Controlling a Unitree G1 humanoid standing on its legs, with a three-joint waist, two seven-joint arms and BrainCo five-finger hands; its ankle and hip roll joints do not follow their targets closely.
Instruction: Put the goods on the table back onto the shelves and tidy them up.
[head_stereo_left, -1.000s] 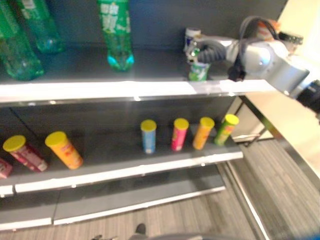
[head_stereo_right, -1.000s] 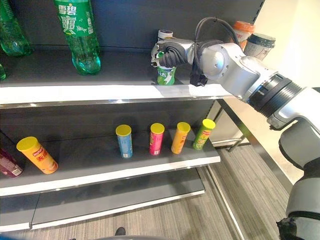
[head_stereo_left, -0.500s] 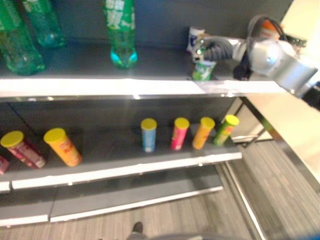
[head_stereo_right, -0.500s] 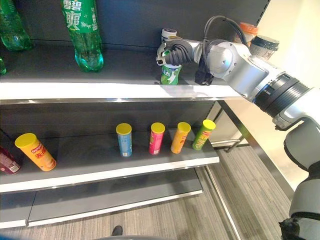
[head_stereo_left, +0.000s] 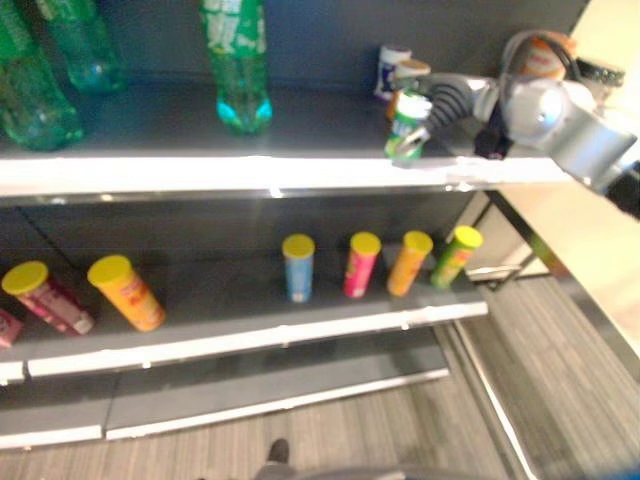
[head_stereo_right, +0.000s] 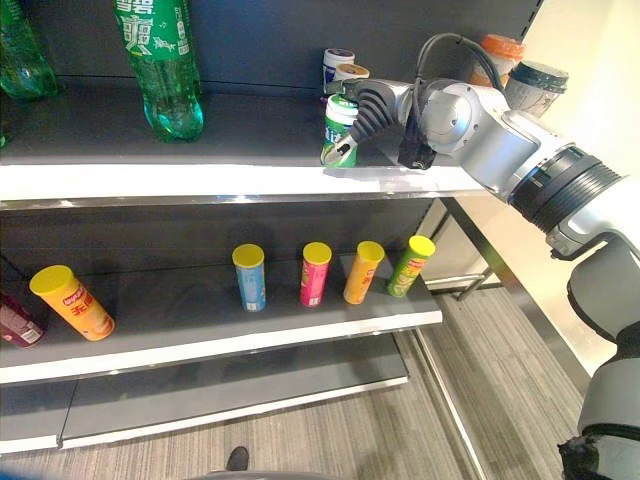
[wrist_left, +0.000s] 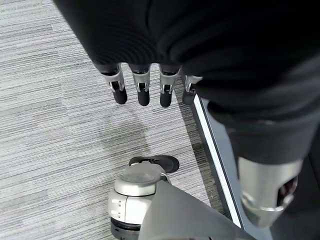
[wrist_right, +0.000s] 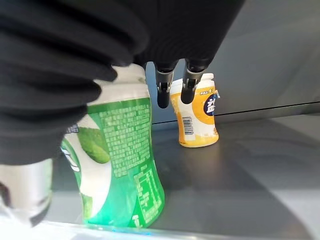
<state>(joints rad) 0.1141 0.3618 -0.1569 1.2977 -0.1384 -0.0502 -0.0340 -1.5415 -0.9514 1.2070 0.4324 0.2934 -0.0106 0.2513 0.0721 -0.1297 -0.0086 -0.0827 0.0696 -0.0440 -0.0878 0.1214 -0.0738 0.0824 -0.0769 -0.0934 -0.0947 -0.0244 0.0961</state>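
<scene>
The green bottle (head_stereo_right: 340, 130) stood near the front edge of the top shelf (head_stereo_right: 200, 180), toward its right end, standing upright; it looked a light, stiff plastic container with a smooth wrapper (likely slippery), best taken round its mid-body, not by the white cap; the right hand (head_stereo_right: 372, 100) reached in from the right with the arm stretched level over the shelf, its fingers (wrist_right: 164, 90) straight and spread past the bottle's top, the thumb low beside the base; whether the palm touched the bottle was hard to say, but nothing was clamped; an orange bottle (wrist_right: 196, 116) stood farther back toward the rear wall; the left hand (wrist_left: 145, 87) hung slack over the floor, fingers loose and holding nothing
</scene>
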